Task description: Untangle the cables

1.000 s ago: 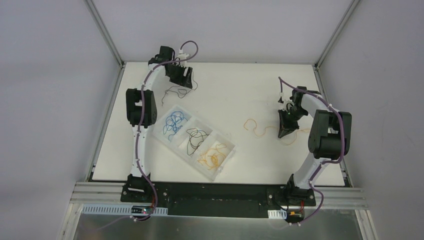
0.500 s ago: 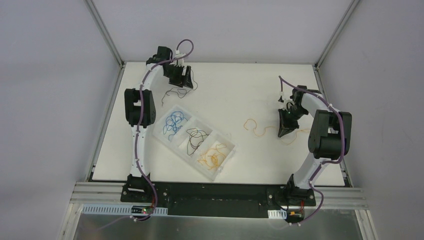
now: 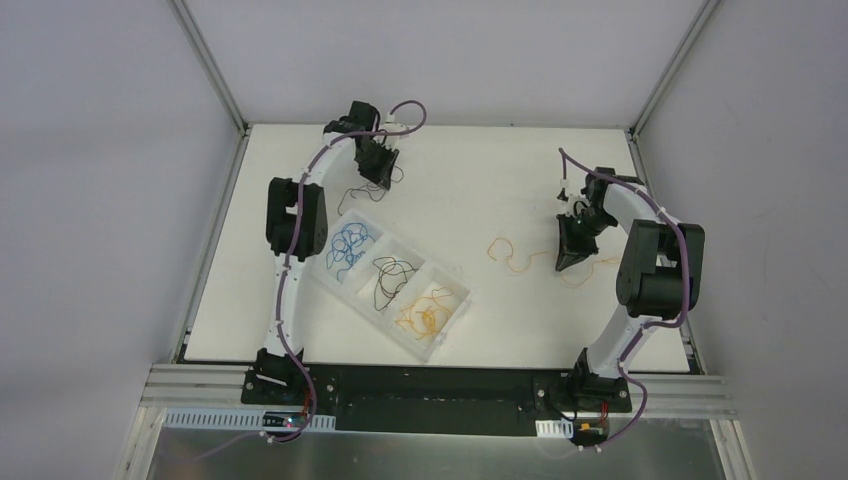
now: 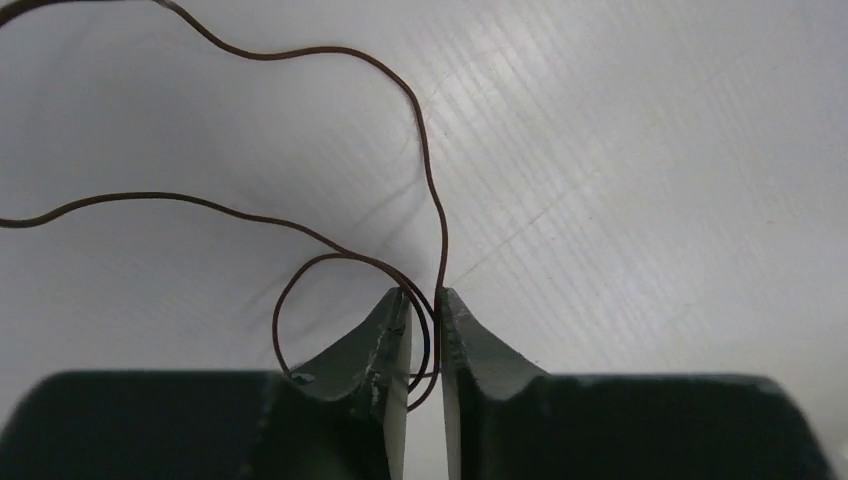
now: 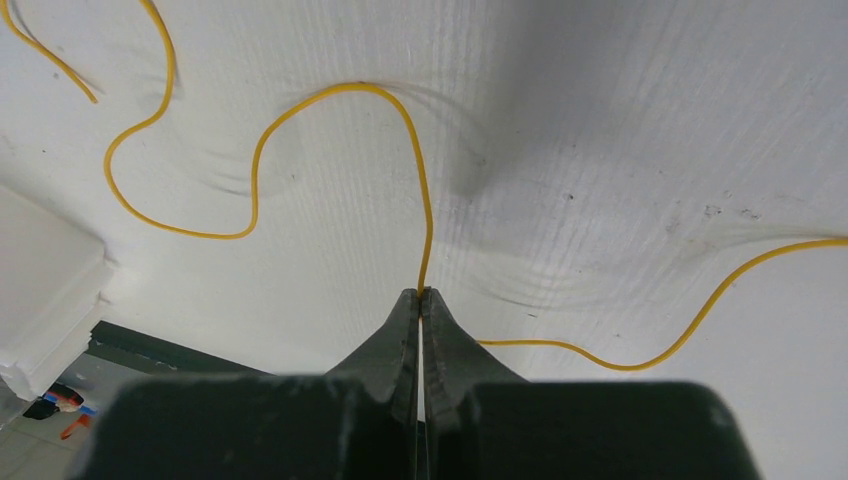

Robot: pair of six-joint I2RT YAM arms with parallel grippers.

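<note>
clear 3-slot tray (image 3: 370, 317) nearest, blue cables (image 3: 348, 245), black cables (image 3: 392, 277), orange cables (image 3: 428, 315) one colour per slot; R gripper (image 5: 421, 295) mid tabletop (image 3: 460, 190), jaws clamped on curly yellow cable (image 5: 258, 160); L gripper (image 4: 425, 300) far back, jaws pinching dark cable (image 4: 300, 52) loop

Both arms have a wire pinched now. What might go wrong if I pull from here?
1. The left gripper holds the dark cable where it curls into a loop beside the pinch; pulling may cinch that loop into a knot.
2. The right gripper pinches the yellow cable only at its very tips, so the cable may slip out on a lift.
</note>
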